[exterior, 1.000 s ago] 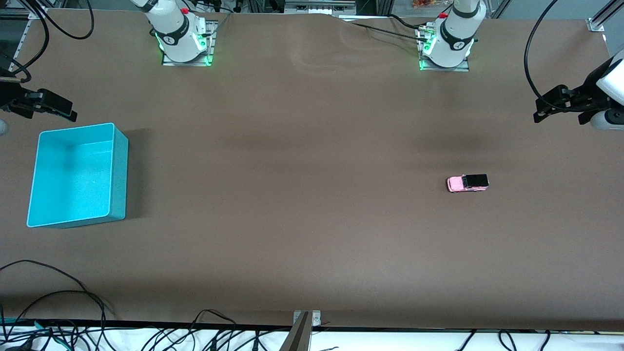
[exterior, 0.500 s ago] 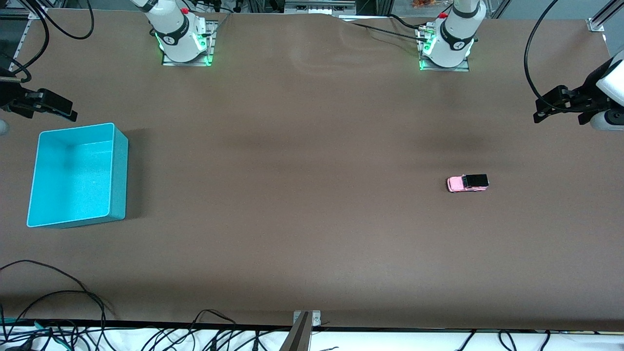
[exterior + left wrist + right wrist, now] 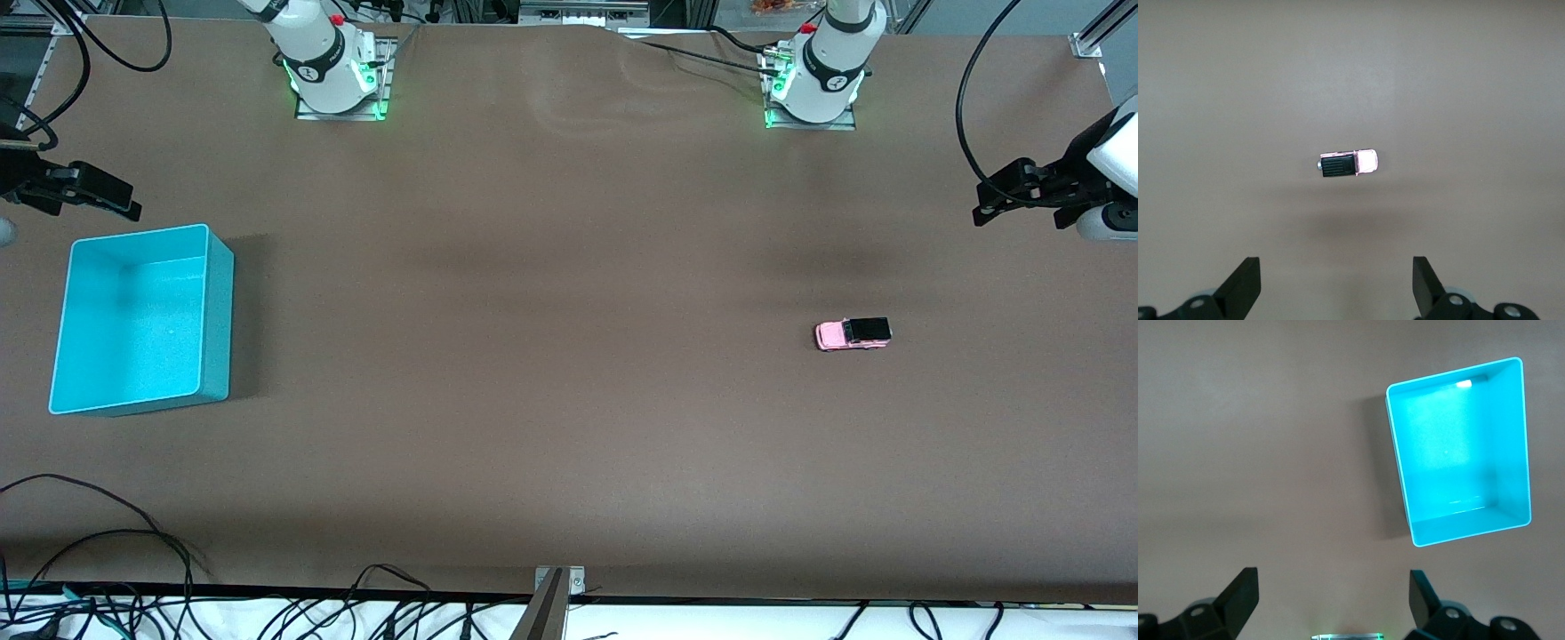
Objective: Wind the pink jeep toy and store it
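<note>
- The tiny pink jeep toy with a black rear roof (image 3: 853, 334) (image 3: 1348, 163) stood on its wheels on the brown table (image 3: 569, 356), toward the left arm's end.
- The left gripper (image 3: 1013, 191) (image 3: 1335, 290) hung high over that end, fingers spread wide, holding nothing.
- The right gripper (image 3: 89, 191) (image 3: 1331, 607) hung by the empty turquoise rectangular plastic bin (image 3: 142, 320) (image 3: 1458, 450), likewise wide apart and holding nothing.

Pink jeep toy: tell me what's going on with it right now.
Nothing holds it yet. The pink jeep toy sits on the table toward the left arm's end. The left gripper hangs above it, jaws open. The right gripper waits open over the table beside the empty turquoise bin.
</note>
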`<control>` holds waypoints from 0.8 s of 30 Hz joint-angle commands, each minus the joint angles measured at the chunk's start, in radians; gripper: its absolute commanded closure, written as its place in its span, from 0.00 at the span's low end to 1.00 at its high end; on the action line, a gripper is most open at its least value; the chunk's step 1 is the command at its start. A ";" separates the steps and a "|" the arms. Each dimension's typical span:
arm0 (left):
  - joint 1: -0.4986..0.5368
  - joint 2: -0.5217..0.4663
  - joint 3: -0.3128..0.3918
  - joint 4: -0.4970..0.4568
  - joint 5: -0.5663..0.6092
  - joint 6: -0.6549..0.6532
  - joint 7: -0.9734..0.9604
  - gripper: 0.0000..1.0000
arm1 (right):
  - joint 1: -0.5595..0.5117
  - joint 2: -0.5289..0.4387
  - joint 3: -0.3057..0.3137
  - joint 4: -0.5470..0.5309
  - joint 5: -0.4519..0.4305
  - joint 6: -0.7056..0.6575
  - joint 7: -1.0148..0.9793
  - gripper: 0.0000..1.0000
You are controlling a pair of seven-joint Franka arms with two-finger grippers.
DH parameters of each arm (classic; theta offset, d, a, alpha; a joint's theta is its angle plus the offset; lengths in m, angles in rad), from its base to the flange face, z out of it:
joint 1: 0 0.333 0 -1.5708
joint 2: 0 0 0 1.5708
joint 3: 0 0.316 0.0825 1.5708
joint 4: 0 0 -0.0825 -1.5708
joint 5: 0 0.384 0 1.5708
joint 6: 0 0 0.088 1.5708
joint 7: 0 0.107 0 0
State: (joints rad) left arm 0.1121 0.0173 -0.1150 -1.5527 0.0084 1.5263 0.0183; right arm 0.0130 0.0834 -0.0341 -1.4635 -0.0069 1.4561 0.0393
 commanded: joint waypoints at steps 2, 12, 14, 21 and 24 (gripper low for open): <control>0.012 0.018 -0.006 0.031 0.035 -0.023 0.002 0.00 | -0.002 -0.017 0.005 -0.011 0.013 -0.006 0.004 0.00; 0.012 0.026 -0.011 0.025 0.035 -0.048 -0.012 0.00 | -0.001 -0.016 0.005 -0.011 0.011 -0.008 0.011 0.00; 0.014 0.027 -0.009 0.020 0.035 -0.051 -0.011 0.00 | -0.001 -0.014 0.005 -0.011 0.011 -0.008 0.011 0.00; 0.014 0.030 -0.008 -0.006 0.036 -0.049 -0.012 0.00 | -0.001 -0.011 0.005 -0.008 0.010 -0.006 0.010 0.00; 0.015 0.033 -0.008 -0.026 0.035 -0.025 -0.012 0.00 | -0.001 -0.011 0.005 -0.006 0.008 -0.008 0.010 0.00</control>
State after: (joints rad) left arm 0.1238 0.0434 -0.1154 -1.5585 0.0084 1.4883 0.0182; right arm 0.0139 0.0835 -0.0334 -1.4642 -0.0067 1.4561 0.0404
